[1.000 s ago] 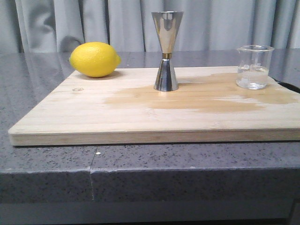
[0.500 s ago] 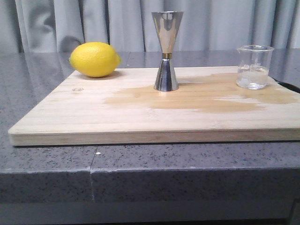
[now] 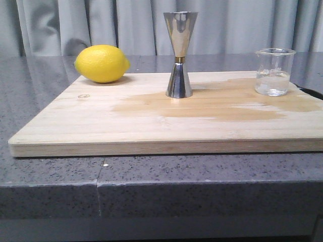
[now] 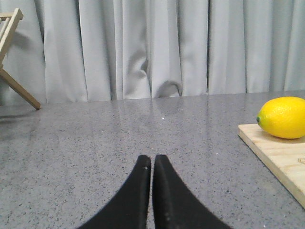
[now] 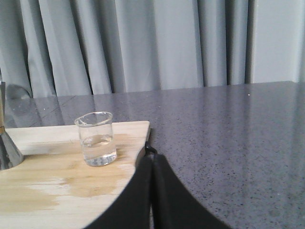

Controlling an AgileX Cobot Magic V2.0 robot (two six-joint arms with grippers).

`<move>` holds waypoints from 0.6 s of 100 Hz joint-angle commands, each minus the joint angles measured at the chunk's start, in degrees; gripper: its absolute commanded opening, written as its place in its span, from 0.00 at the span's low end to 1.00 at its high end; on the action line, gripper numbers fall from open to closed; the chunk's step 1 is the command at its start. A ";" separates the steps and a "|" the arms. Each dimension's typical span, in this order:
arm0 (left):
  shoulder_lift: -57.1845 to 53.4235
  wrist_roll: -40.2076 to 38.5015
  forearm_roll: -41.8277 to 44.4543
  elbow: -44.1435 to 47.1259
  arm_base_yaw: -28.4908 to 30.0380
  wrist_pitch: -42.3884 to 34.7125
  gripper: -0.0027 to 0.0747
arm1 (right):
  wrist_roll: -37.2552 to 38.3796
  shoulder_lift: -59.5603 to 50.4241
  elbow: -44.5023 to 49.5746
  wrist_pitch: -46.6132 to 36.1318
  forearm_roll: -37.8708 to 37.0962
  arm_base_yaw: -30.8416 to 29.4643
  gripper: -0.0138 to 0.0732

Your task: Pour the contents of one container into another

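A small clear glass beaker (image 3: 273, 72) with a little clear liquid stands at the right end of the wooden board (image 3: 101, 121); it shows again in the right wrist view as the beaker (image 5: 96, 139). The steel hourglass jigger (image 3: 179, 54) stands upright mid-board, toward the back. My right gripper (image 5: 153, 159) is shut and empty, near the board's right edge, short of the beaker. Over bare counter left of the board, my left gripper (image 4: 152, 160) is shut on nothing. Neither gripper appears in the front view.
A yellow lemon (image 3: 102, 63) lies at the board's back left corner, also seen as the lemon (image 4: 284, 117). A darker wet stain (image 3: 212, 103) spreads across the board between jigger and beaker. Grey stone counter (image 3: 50, 176) surrounds the board. A wooden stand (image 4: 12, 57) is far left.
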 commanded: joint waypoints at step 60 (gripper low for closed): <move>19.80 -0.34 -0.72 -27.48 0.09 15.34 0.01 | -1.02 18.01 -29.12 14.49 -0.60 -0.22 0.07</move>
